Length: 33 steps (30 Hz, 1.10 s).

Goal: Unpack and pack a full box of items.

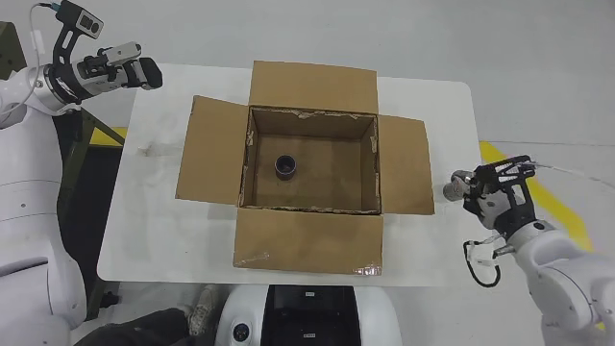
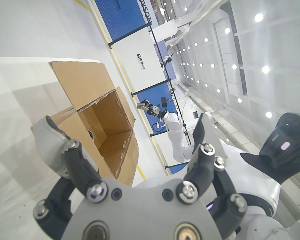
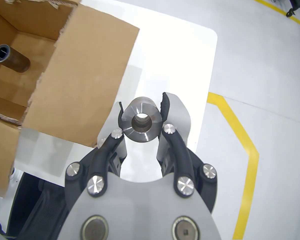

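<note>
Two tools: right tool clamps a metal sleeve, left tool spread wide.

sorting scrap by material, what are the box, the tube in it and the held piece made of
Box: corrugated cardboard, matte brown, ragged torn edges. Tube: probably metal, dull dark brown, perhaps rusted. Piece in the right gripper: likely steel, grey machined sheen, bevelled bore.

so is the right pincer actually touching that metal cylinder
Touching. The right wrist view shows the right pincer closed on the metal cylinder, a finger pressed against each side with no gap.
</note>
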Motion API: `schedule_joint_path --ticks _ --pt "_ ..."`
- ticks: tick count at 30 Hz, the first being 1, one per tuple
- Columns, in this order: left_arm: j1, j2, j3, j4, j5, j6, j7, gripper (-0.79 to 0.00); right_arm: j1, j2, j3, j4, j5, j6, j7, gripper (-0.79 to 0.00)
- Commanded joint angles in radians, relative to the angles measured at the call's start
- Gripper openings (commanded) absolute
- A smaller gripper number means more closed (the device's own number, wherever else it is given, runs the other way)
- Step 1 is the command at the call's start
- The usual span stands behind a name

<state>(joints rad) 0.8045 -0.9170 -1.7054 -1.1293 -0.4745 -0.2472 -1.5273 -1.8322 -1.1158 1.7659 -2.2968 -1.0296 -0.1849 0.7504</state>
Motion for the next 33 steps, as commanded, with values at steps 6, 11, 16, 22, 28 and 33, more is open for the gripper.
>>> schedule_joint_path --ticks 6,11,16,22,28,33 --pt "0.000 0.000 0.000 0.000 0.000 0.000 0.000 0.000 0.125 0.001 -0.128 -0.012 -0.003 -0.032 0.007 -0.785" --pt "0.000 0.000 0.000 0.000 0.000 0.000 0.000 0.000 0.227 -0.003 -0.243 0.004 -0.019 -0.024 0.021 -0.785" --pt "0.000 0.000 0.000 0.000 0.000 0.000 0.000 0.000 0.311 -0.008 -0.326 0.016 -0.013 -0.015 0.022 -0.785" --pt "0.000 0.000 0.000 0.000 0.000 0.000 0.000 0.000 0.395 -0.015 -0.425 0.039 -0.018 -0.004 0.033 -0.785" --pt "0.000 0.000 0.000 0.000 0.000 0.000 0.000 0.000 0.468 -0.028 -0.550 0.095 -0.005 -0.003 0.028 -0.785" --pt "0.000 0.000 0.000 0.000 0.000 0.000 0.000 0.000 0.522 -0.041 -0.642 0.148 0.015 -0.011 0.014 -0.785"
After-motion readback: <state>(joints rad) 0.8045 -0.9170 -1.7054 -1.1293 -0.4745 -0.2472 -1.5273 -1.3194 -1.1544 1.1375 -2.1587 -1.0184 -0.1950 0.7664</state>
